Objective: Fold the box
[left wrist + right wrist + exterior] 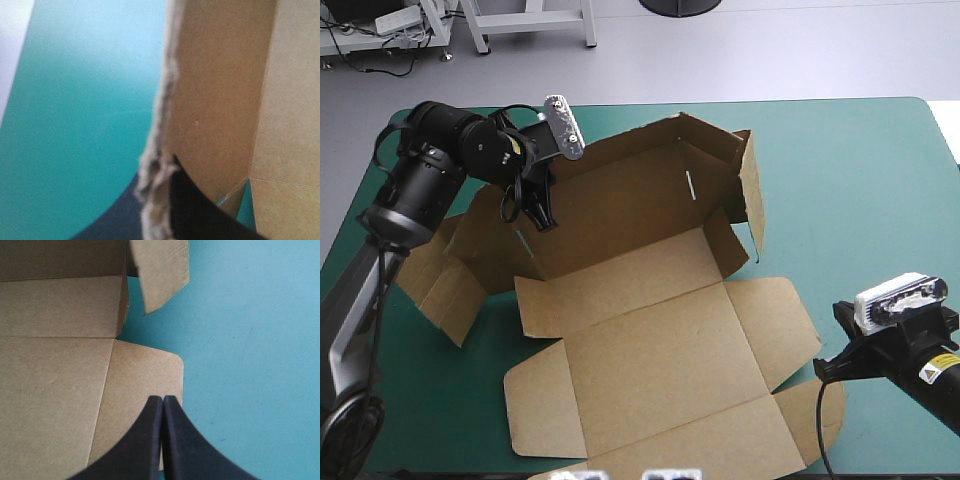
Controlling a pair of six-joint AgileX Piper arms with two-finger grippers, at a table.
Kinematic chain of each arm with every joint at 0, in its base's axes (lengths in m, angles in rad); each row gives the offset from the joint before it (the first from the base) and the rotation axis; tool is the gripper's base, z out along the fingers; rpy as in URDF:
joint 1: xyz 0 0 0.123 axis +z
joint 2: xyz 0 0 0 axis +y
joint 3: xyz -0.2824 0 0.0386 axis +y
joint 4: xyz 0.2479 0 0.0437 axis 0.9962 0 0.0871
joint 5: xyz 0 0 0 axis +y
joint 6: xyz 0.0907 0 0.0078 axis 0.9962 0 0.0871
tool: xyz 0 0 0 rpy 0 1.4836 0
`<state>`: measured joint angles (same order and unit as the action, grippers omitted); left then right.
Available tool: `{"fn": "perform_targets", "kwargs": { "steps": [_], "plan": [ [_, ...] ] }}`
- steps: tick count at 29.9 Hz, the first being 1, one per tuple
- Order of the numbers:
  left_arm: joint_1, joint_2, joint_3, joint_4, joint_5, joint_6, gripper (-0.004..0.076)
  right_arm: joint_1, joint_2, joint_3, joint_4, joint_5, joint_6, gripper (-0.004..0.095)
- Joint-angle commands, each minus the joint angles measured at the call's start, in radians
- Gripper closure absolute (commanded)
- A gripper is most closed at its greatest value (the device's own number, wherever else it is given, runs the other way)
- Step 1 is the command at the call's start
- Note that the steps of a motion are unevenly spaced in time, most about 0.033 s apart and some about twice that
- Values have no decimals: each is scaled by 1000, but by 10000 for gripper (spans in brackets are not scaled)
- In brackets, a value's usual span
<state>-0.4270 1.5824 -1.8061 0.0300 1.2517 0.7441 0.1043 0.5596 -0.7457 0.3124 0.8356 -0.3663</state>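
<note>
Pinching: left gripper [544, 218], fingers [195, 210] clamped on a raised far wall [215, 100] edge of the box [650, 350].
Right gripper [162, 399]: closed tip to tip, empty, over a flat corner flap [145, 375].
Box: mid-table on teal-green cover [860, 200], far walls raised.

Brown box [650, 350], far walls raised, mid-table

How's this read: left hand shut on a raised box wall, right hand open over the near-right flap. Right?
Wrong on one point: the right hand is shut, not open, over the near-right flap; the right wrist view shows it. The left hand is shut on a raised box wall.
</note>
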Motion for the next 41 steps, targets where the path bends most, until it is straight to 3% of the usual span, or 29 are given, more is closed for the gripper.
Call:
{"fn": "perform_targets", "kwargs": {
  "steps": [1, 7, 18, 27, 36, 41],
  "plan": [
    [-81, -111, -29, 66, -60, -39, 729, 0, 9, -27, 3, -138, -11, 933],
    [-191, -129, -6, 140, -110, -68, 729, 0, 9, -31, 0, -255, 2, 933],
    [-314, -130, 262, 309, -319, -99, 729, 0, 19, -118, -31, -275, 2, 932],
    [-411, -227, 487, 487, -476, -133, 729, 0, 162, -208, -31, -274, 4, 933],
    [-413, -315, 697, 763, -668, -434, 729, 0, 323, -319, -11, -269, 4, 932],
    [-415, -306, 754, 974, -715, -633, 729, 0, 408, -411, -30, -156, 4, 932]
  ]
}}
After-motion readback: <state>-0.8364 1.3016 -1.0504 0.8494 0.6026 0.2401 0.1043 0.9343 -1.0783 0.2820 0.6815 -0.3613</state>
